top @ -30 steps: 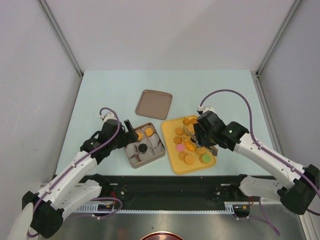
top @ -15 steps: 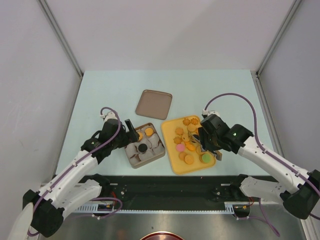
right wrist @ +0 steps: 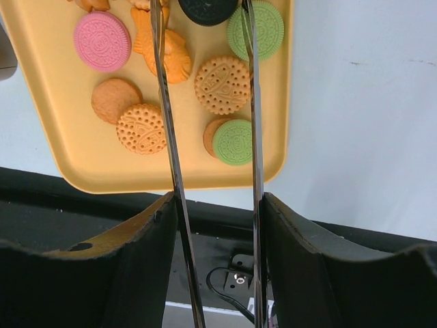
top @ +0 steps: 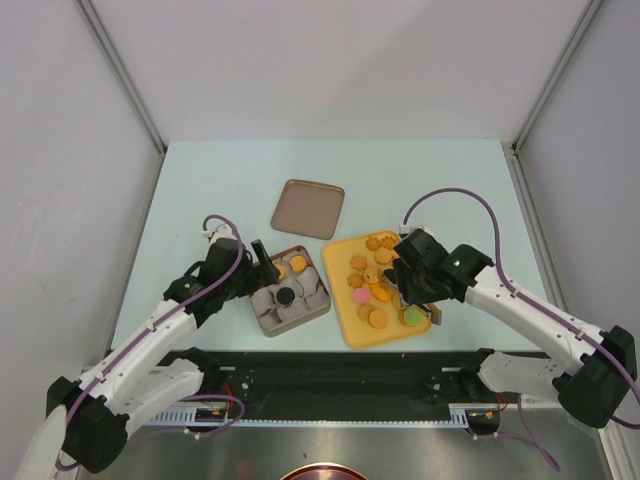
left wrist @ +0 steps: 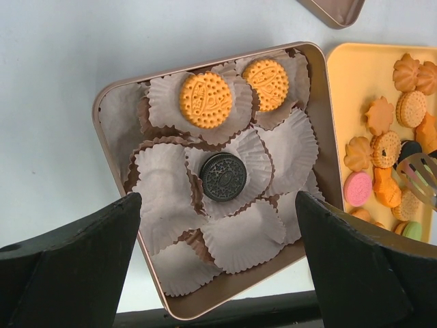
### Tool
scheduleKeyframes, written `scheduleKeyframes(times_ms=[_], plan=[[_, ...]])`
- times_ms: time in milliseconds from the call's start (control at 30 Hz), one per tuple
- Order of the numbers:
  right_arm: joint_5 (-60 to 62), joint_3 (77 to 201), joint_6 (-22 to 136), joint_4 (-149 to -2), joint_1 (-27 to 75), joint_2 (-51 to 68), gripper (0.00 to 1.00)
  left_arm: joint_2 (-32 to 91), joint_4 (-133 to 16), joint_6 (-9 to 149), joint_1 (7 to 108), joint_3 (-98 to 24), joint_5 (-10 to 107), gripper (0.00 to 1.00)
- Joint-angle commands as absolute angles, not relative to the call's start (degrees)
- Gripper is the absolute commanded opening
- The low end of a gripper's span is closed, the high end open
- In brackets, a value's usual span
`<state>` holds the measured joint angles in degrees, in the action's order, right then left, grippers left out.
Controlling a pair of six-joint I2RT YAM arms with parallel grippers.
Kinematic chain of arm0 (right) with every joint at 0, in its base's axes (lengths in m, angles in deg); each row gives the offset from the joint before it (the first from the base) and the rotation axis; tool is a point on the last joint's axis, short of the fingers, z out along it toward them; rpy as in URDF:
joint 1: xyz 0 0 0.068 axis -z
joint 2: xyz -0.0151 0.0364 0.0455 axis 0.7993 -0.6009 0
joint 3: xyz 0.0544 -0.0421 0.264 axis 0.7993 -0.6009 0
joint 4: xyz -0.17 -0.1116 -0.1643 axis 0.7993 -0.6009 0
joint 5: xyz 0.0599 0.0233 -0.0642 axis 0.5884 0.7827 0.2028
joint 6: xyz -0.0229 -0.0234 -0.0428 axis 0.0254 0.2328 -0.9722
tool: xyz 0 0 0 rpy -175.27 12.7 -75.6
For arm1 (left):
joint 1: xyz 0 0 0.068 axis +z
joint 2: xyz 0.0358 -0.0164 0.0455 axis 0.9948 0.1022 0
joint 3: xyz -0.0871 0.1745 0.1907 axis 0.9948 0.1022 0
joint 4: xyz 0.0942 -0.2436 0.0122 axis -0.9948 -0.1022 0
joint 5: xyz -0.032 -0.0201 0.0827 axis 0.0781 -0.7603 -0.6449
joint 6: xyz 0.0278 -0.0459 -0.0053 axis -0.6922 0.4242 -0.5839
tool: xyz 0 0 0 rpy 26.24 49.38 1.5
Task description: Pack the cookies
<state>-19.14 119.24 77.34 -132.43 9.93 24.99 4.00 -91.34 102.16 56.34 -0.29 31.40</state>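
A brown tin (left wrist: 102, 137) lined with white paper cups holds two orange cookies (left wrist: 205, 100) and a black cookie (left wrist: 223, 176). My left gripper (left wrist: 218, 205) hangs open over the tin's left edge, empty. Many more cookies (top: 378, 318) lie on the yellow tray (top: 345, 320). My right gripper (right wrist: 213, 205) holds metal tongs (right wrist: 164, 102), one finger pressing each arm. The tongs reach over the tray, their tips on either side of a black cookie (right wrist: 205, 8). A pink cookie (right wrist: 102, 41) and a green one (right wrist: 232, 142) lie nearby.
The tin's brown lid (top: 308, 208) lies on the table behind the tin and tray. The tray stands right of the tin, almost touching it. The black front rail (right wrist: 136, 184) runs just below the tray's near edge.
My right gripper with the tongs has shifted slightly toward the near side of the tray. The left arm has stayed where it was.
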Motion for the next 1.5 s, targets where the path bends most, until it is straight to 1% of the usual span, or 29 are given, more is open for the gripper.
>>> scheduleKeyframes(times_ms=[0,267,633,767,1033,1267,1300,1467], plan=[[-18.12,118.69,77.35,-132.02,11.05,23.78,0.56,4.1,-89.49,102.2,56.62,-0.16,31.74,1.0],[-16.8,118.34,76.12,-129.74,12.29,21.15,0.56,3.67,-89.58,102.11,56.62,0.02,31.57,1.0],[-14.51,119.66,76.12,-132.28,11.93,21.67,0.5,3.58,-89.58,102.02,56.62,0.02,31.56,1.0],[-15.48,120.63,76.55,-135.09,10.97,20.97,0.51,3.67,-89.49,102.03,56.62,0.02,31.74,1.0],[-15.3,120.27,76.29,-135.19,9.91,18.51,0.52,3.23,-89.49,102.03,56.62,0.37,31.74,1.0],[-16.0,121.15,75.68,-134.92,10.26,17.71,0.46,2.79,-89.84,102.03,56.62,0.46,31.57,1.0],[-16.18,121.94,75.68,-135.1,10.26,17.98,0.43,2.7,-89.84,102.03,56.62,0.54,31.56,1.0],[-18.55,126.07,75.76,-136.94,10.26,19.56,0.41,2.35,-90.11,102.03,56.71,0.11,31.48,1.0]])
